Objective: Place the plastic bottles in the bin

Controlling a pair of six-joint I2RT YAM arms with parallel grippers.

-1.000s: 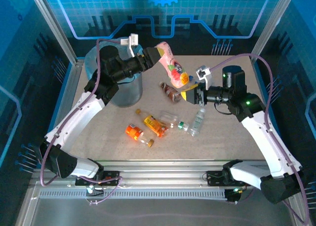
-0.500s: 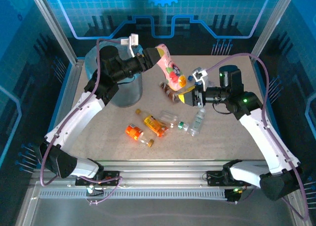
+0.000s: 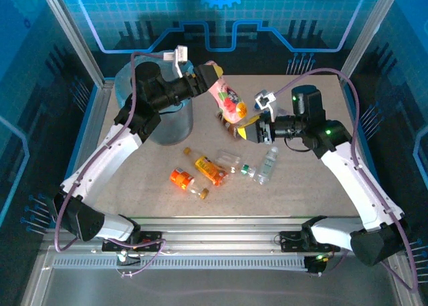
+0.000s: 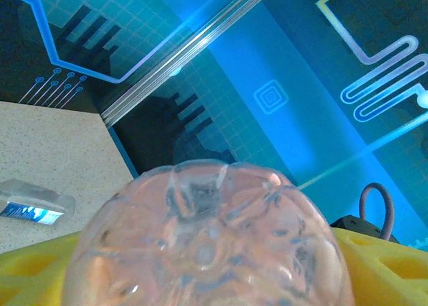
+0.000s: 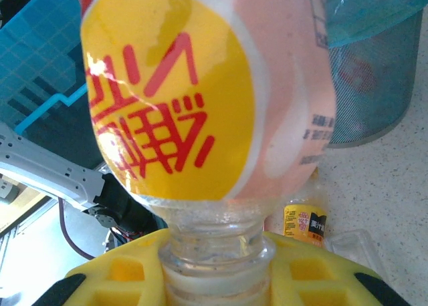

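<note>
A pink-and-yellow labelled plastic bottle (image 3: 229,100) hangs in the air between both arms, slanting down to the right. My left gripper (image 3: 204,79) is open around its base end (image 4: 207,239), which sits between the yellow fingers (image 4: 391,266). My right gripper (image 3: 252,128) is shut on its neck (image 5: 215,249). The grey bin (image 3: 178,122) with its light-blue bag stands at the back left, just left of the held bottle, and in the right wrist view the bin (image 5: 371,85) lies behind the bottle. Several more bottles lie on the table: orange ones (image 3: 181,179) (image 3: 209,170) and clear ones (image 3: 231,162) (image 3: 267,164).
A brown-labelled bottle (image 3: 226,123) lies under the held one, partly covered by it. A yellow-labelled bottle (image 5: 305,223) shows on the table past my right fingers. A flattened clear piece with blue print (image 4: 33,202) lies on the table. Metal frame posts ring the table.
The right arm has carried the pink bottle a little to the left, toward the bin. The right arm has stretched further in. The bottles on the table have not moved.
</note>
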